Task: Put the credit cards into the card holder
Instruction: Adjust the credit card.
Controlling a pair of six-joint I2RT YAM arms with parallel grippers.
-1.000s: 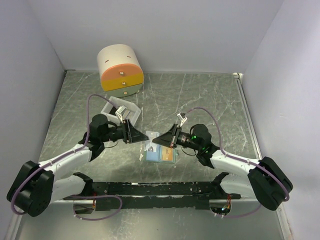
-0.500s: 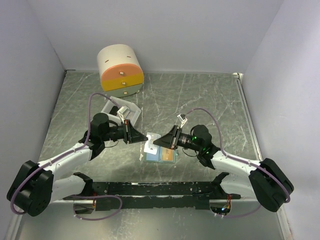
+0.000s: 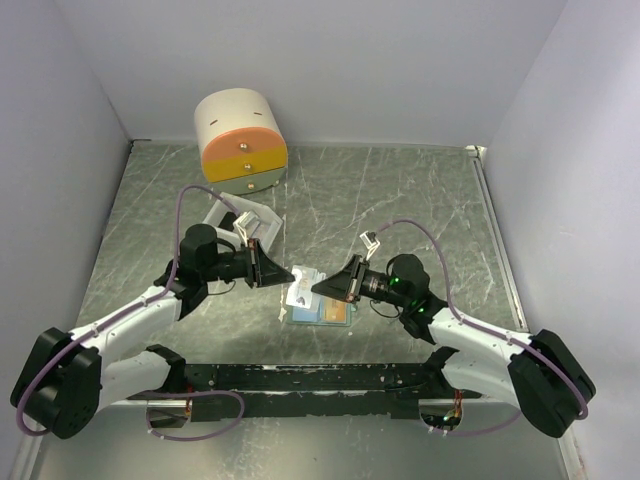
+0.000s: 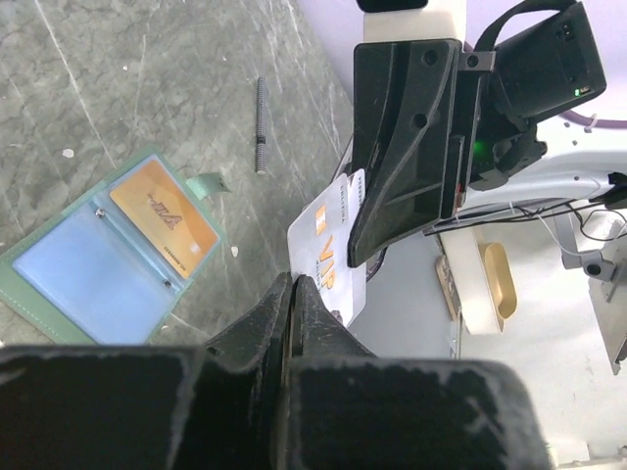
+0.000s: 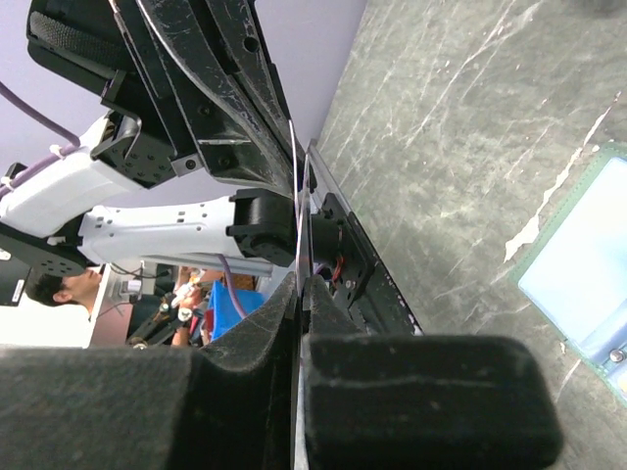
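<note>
A white credit card (image 4: pixel 329 262) printed "VIP" hangs above the table between my two grippers. The left gripper (image 4: pixel 292 283) is shut on its near edge. My right gripper (image 5: pixel 302 283) is shut on the far end, where the card shows only as a thin edge (image 5: pixel 297 211). From above, the left gripper (image 3: pixel 290 276) and right gripper (image 3: pixel 316 288) meet tip to tip over the card holder (image 3: pixel 308 314). The holder lies open and flat, pale blue inside (image 4: pixel 73 269). An orange credit card (image 4: pixel 162 220) sits in its right half.
A cream cylinder with orange and yellow drawers (image 3: pixel 240 140) stands at the back left. A white open box (image 3: pixel 240 222) lies behind the left arm. A small threaded rod (image 4: pixel 262 125) rests on the marbled table beyond the holder. Purple walls enclose three sides.
The left gripper has shut on the white card. The right gripper loosened briefly and shut again, and its arm drew slightly to the right.
</note>
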